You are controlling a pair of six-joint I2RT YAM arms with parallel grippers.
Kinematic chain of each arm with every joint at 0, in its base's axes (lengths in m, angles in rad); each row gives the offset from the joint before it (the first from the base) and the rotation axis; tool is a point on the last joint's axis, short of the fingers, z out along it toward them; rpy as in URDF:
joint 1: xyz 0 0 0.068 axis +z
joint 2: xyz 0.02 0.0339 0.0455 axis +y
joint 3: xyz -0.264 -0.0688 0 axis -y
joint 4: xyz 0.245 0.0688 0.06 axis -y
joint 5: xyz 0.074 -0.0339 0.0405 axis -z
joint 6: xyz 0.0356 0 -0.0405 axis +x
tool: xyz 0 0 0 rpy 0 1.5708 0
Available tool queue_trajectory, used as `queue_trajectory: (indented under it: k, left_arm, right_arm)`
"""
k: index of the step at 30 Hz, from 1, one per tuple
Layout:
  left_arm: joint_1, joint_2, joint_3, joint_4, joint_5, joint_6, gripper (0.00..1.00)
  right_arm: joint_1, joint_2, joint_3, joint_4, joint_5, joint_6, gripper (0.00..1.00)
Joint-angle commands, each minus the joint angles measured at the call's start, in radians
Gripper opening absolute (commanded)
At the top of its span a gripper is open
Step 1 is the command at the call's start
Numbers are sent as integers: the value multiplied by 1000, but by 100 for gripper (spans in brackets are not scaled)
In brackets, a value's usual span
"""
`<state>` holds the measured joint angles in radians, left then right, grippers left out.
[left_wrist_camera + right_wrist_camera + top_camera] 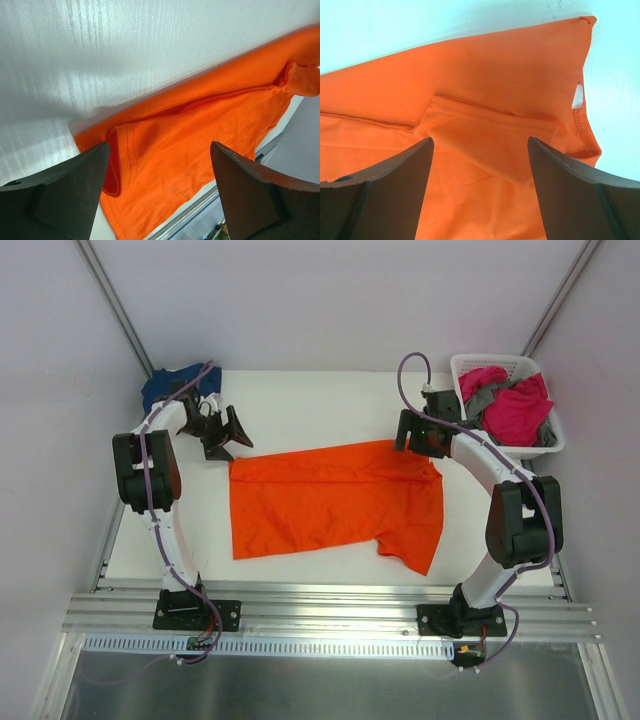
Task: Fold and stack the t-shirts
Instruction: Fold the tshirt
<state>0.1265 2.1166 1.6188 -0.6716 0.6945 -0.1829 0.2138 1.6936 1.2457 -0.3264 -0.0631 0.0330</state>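
The orange t-shirt [335, 500] lies spread out in the middle of the white table [330, 390]. From the top view I see its long side going left to right, and one sleeve sticks out at the near right. The left gripper [232, 443] sits at the shirt's far left corner. The right gripper [418, 447] sits at its far right corner. A navy t-shirt [168, 385] lies bunched up in the far left corner of the table. A white basket [478, 362] stands at the far right with a pink t-shirt [518, 412] and a grey t-shirt [486, 398] in it.

In the left wrist view, my two dark fingers [65, 195] are spread wide apart. They hold nothing. The orange corner, with a stitched edge folded over, lies under them and between them. Bare table shows past it.

In the right wrist view, these fingers [385, 195] are spread wide too and pinch nothing. Orange cloth fills the space under them. A stitched sleeve edge runs across between them, and the cloth's corner shows at the top right.
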Motion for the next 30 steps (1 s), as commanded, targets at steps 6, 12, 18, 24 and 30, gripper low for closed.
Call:
queue_trajectory:
  k: [6,12,18,24,30]
  left_arm:
    - [13,17,10,-14,17,5,72]
    - [15,0,-10,-14,17,8,26]
    - [21,-53,-51,-16,22,-1,0]
    - [21,-125,-148,-17,34,3,0]
    - [22,-221,-226,-19,51,-1,0]
  right_arm:
    - [4,-17,26,7,23,-8,80]
    - [6,-11,32,9,20,-7,80]
    - [6,-2,49,9,17,-7,80]
    - [4,-8,47,6,19,-7,80]
    - [-1,-32,25,10,17,-10,80]
